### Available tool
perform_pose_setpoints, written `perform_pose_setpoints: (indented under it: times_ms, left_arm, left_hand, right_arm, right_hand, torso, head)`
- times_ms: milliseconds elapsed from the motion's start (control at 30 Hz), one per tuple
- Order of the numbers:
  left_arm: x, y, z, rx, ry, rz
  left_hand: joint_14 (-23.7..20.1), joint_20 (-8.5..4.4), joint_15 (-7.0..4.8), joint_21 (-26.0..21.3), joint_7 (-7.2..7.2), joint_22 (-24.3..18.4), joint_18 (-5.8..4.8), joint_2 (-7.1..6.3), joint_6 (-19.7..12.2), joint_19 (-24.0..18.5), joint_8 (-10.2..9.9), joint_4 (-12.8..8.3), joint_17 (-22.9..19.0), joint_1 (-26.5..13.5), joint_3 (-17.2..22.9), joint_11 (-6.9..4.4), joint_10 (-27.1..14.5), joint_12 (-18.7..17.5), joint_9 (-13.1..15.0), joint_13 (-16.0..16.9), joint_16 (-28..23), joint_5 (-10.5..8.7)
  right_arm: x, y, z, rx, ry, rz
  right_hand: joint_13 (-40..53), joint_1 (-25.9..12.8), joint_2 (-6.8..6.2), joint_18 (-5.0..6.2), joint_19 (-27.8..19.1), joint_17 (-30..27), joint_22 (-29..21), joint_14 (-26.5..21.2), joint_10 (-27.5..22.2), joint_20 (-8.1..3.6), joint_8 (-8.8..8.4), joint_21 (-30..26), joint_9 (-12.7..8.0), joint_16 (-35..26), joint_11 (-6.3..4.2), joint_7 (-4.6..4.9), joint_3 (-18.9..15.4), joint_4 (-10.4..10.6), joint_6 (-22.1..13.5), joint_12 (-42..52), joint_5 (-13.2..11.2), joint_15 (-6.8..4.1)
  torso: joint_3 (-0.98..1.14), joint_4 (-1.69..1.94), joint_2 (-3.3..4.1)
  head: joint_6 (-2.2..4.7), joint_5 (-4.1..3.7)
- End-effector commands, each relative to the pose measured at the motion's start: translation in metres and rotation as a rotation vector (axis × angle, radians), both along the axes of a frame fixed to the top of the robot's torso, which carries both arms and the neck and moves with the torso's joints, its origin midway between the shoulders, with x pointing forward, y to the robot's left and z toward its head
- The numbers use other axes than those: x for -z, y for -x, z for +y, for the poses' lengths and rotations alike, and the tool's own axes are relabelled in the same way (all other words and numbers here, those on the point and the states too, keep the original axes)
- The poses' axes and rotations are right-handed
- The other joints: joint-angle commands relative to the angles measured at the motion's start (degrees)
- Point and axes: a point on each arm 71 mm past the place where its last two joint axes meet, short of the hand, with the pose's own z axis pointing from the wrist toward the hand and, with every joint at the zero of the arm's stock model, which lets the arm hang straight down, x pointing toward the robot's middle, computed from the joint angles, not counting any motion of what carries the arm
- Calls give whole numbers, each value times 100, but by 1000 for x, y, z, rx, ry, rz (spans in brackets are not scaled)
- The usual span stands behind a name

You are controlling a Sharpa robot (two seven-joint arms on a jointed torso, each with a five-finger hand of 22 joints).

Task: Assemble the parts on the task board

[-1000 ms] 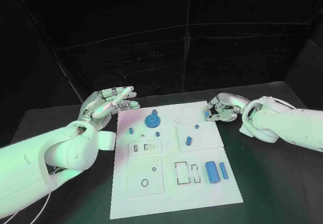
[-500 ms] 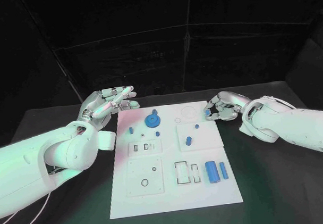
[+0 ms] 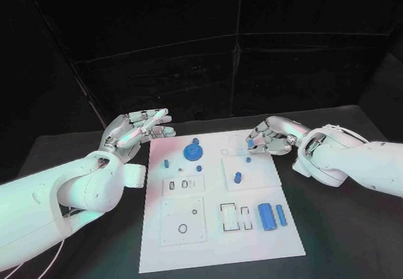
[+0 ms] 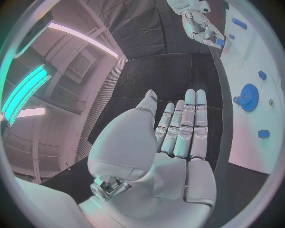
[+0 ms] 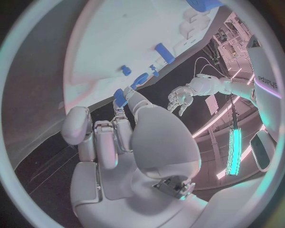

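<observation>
Black table (image 3: pixel 352 211) carries the white board (image 3: pixel 221 244), over whose far right corner a small blue part (image 3: pixel 251 143) is pinched in the right hand (image 3: pixel 268 138), the open left hand (image 3: pixel 135 128) hovering at ten o'clock, off the board.

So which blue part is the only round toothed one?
The blue gear at the task board's far end, near the left robot hand. The other blue parts are small pegs or long bars.

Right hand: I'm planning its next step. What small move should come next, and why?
Probably carry the small blue part pinched by the right hand left across the task board: the hand sits at the board's far right edge, and the left hand is open beside it.
</observation>
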Motion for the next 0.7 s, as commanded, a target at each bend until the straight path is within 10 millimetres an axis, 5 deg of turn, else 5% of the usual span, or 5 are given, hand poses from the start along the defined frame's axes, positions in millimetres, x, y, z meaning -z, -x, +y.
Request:
perform_pose_setpoints:
  times_ms: [33, 700]
  left_arm:
    - [-1, -1, 0, 5, 2, -8]
    - [-1, -3, -4, 11, 4, -9]
  left_hand:
    - [-33, 15, 12, -16, 57, -6, 10, 18, 19, -33, -34, -31, 6, 18, 9, 3, 56, -20, -3, -1, -20, 30]
    - [-28, 17, 11, -19, 53, -9, 13, 18, 32, -31, -31, -33, 11, 14, 6, -1, 71, -17, -1, 1, -23, 30]
  right_arm:
    - [-4, 6, 19, 38, -9, 16]
    - [-7, 28, 132, -97, 82, 26]
  right_hand:
    - [355, -44, 11, -119, 51, 1204, 10, 528, -13, -5, 1, 33, 6, 22, -39, -26, 14, 12, 41, -22, -1, -34]
    - [324, -48, 0, -116, 45, 1191, -5, 525, -37, -6, -10, 27, 0, 17, -41, -26, 29, 6, 30, -54, 3, -34]
  torso:
    - [-7, 11, 1]
    - [9, 6, 11]
  head:
    - [-2, 58]
    - [-102, 290]
